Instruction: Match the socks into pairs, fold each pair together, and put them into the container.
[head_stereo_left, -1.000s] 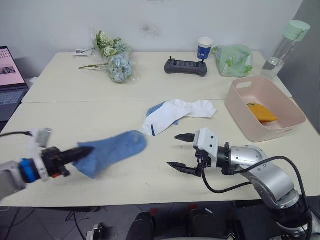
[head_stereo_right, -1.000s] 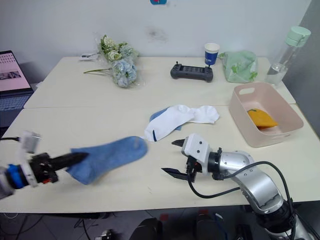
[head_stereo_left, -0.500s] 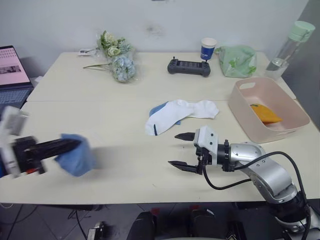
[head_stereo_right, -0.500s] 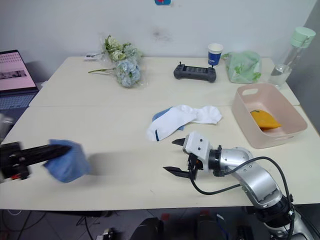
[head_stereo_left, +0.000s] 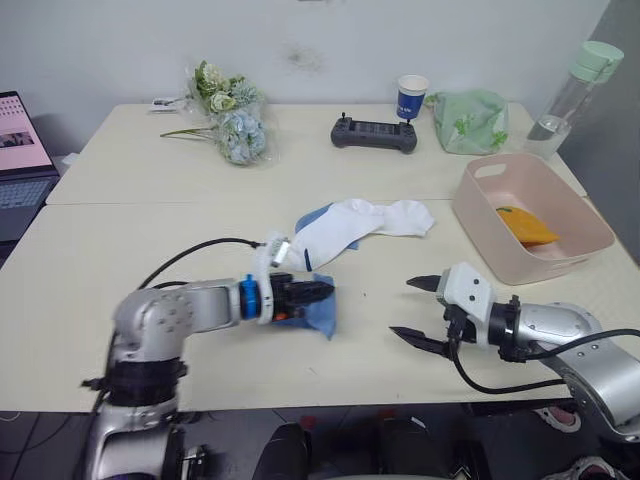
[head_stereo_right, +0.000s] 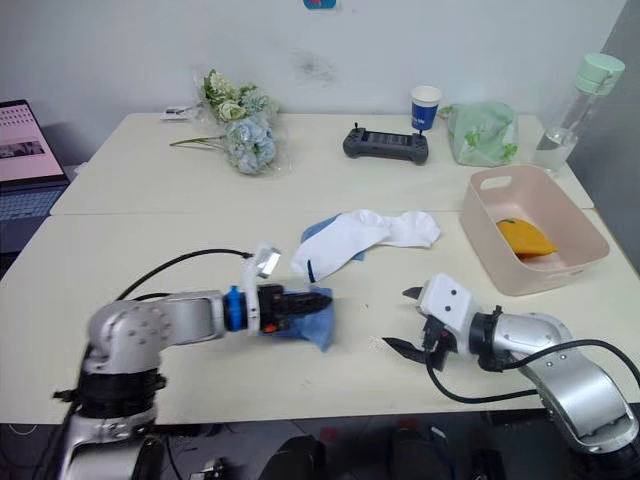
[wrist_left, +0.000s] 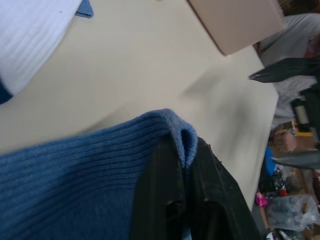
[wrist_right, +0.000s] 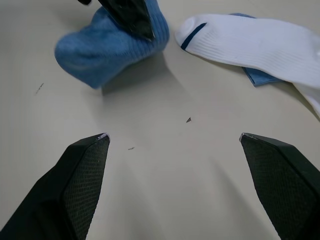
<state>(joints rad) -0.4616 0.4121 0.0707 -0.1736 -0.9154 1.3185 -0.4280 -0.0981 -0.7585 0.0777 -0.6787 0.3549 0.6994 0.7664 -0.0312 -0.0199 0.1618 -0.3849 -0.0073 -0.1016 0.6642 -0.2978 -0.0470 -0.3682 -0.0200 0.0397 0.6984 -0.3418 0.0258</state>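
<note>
— Where are the socks?
— On the counter (head_stereo_left: 150, 230); one orange sock (head_stereo_left: 522, 225) lies in the pink container (head_stereo_left: 480, 215). White socks (head_stereo_left: 350, 225) lie mid-counter.
— Grippers?
— Left gripper (head_stereo_left: 318, 292) pinches the blue sock (head_stereo_left: 322, 312); right gripper (head_stereo_left: 416, 311) is spread, apart from it.

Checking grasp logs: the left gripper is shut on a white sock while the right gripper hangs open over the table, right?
Not quite: the left gripper is shut on a blue sock, as the left wrist view shows. The right gripper does hang open over the table.

Flowers (head_stereo_left: 228, 120), cup (head_stereo_left: 409, 97), controller (head_stereo_left: 373, 133), bottle (head_stereo_left: 570, 88)
</note>
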